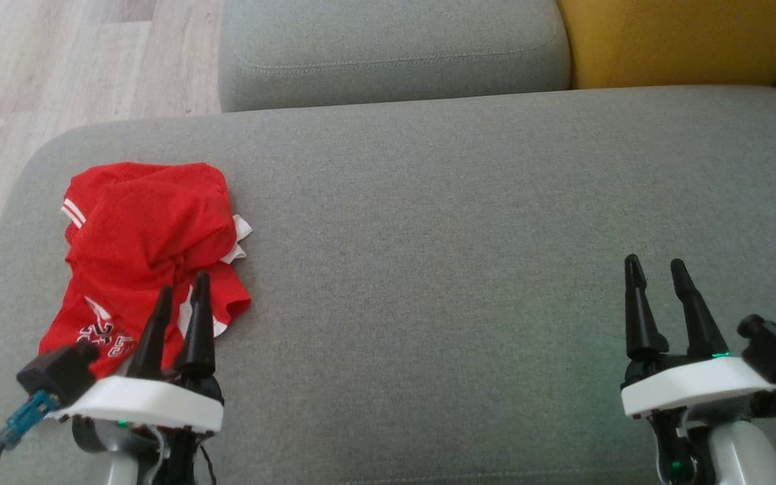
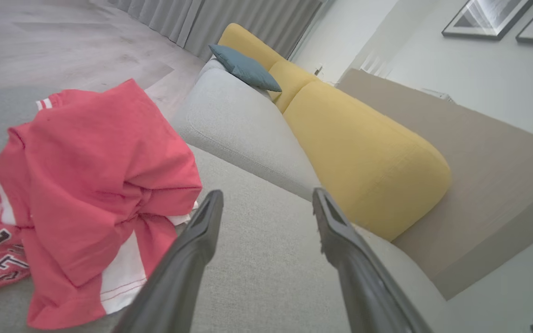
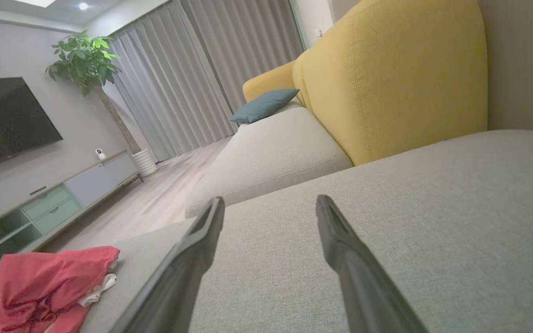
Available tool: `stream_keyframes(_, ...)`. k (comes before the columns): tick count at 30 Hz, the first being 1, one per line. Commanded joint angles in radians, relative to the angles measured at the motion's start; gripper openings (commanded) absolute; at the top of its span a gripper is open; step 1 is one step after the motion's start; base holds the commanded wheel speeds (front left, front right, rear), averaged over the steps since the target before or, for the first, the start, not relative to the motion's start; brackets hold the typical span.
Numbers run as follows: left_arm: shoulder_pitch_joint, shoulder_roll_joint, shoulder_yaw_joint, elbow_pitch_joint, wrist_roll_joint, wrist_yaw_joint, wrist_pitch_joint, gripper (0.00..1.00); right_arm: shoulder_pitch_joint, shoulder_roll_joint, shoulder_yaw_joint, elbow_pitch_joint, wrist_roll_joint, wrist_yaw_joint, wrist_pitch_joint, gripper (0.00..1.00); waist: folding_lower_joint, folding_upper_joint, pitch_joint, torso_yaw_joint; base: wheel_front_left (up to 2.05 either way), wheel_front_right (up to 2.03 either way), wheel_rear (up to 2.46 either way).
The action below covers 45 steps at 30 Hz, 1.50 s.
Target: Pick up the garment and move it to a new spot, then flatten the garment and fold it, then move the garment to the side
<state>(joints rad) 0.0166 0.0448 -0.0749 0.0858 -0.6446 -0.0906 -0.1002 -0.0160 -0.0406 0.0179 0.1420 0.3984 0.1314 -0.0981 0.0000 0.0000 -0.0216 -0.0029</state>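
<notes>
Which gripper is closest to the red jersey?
The left gripper, open at the near edge of the red jersey; the right gripper is far off across the grey sofa cushion.

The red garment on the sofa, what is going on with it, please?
A two-armed robot seems about to handle it. The red garment lies crumpled on the left part of the grey sofa seat, not yet picked up. The left gripper is open at its near edge and holds nothing. The right gripper is open too, far off over the seat's right side.
</notes>
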Motion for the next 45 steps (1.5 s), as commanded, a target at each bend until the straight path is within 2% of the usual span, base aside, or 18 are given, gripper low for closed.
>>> stream_keyframes(1,-0.032,0.021,0.008,-0.049,0.037,0.009,-0.015,1.0,-0.05,-0.007,0.018,-0.041,-0.042,0.0,-0.016,1.0,0.0,0.0,0.001,0.0,0.0,0.0,0.0)
stream_keyframes(24,-0.034,0.133,-0.17,-0.047,0.346,0.125,-0.082,1.0,-0.042,-0.008,0.072,-0.101,-0.365,-0.001,-0.084,1.0,0.0,0.0,0.001,-0.001,0.0,0.0,0.0)
stream_keyframes(34,-0.039,0.165,-0.224,-0.073,0.431,0.169,-0.109,1.0,-0.042,-0.009,0.094,-0.121,-0.507,-0.001,-0.11,1.0,0.0,0.0,0.003,-0.001,0.0,0.0,0.0)
stream_keyframes(39,-0.026,0.141,-0.198,-0.097,0.418,0.17,-0.123,1.0,-0.035,-0.009,0.093,-0.127,-0.46,-0.001,-0.125,1.0,0.0,0.0,-0.002,0.002,0.0,0.0,0.0)
stream_keyframes(45,0.006,0.098,-0.14,-0.094,0.42,0.122,-0.141,1.0,-0.02,-0.009,0.088,-0.124,-0.319,-0.001,-0.143,1.0,0.0,0.0,-0.006,0.006,0.0,0.0,0.0)
